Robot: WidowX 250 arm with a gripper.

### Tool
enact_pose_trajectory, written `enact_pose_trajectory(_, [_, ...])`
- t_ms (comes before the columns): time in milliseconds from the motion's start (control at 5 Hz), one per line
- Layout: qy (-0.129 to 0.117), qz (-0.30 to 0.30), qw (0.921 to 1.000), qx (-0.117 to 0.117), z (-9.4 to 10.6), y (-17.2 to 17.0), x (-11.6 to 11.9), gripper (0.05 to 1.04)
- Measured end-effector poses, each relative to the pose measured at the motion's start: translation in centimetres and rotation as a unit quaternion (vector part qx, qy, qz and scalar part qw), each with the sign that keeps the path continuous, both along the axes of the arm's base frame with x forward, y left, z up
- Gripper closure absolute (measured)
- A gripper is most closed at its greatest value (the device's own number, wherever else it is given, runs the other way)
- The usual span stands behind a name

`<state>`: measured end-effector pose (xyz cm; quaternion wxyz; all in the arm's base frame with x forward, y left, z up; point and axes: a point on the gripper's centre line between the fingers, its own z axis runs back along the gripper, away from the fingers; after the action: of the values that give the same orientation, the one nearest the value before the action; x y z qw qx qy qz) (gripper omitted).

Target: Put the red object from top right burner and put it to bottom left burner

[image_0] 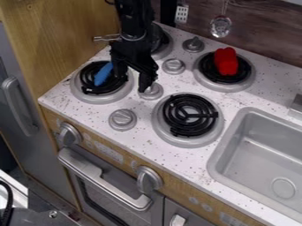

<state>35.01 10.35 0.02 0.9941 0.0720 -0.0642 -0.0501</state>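
Red object (226, 61) lay on the coils of the top right burner (247, 82), the back burner on the side toward the sink (219, 164). Arm came down from the top edge; gripper (133, 83) hung over the left half of the stove, near the knob (152, 91) between the 2 front burners. Its 2 fingers (146, 78) stood apart, nothing between them that I could make out.

Blue object (103, 74) lay on the bottom left burner (88, 97), tilted across the coils, just beside the nearer finger; could not tell whether they touched.

Step in hand, my reading: the approach, with the pick not yet made. Next move called for lifting the gripper over the knobs, carrying it across to the red object, lining the fingers up on either side of it, lowering and closing.

Concern: the blue object took up part of the target. Red object would need setting down next to it, or it might roll or tip. A low sweep at the start could also have nudged the blue object or clipped a knob.
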Motion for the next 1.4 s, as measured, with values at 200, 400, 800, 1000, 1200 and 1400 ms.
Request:
enact_pose_trajectory(200, [0.020, 0.002, 0.9998, -0.006, -1.3, -0.2, -0.7, 0.084])
enact_pose_trajectory(400, [0.017, -0.023, 0.9995, -0.011, -1.8, -2.6, 0.6, 0.084])
enact_pose_trajectory(800, [-0.046, -0.036, 0.9973, -0.045, -2.8, -11.3, 6.8, 0.084])
enact_pose_trajectory(1000, [-0.085, 0.021, 0.9943, -0.061, -1.8, -13.2, 9.3, 0.084])
enact_pose_trajectory(1200, [-0.112, 0.136, 0.9826, -0.059, -1.0, -12.7, 11.0, 0.084])
enact_pose_trajectory(1400, [-0.134, 0.182, 0.9722, -0.061, -0.8, -12.3, 12.0, 0.084])
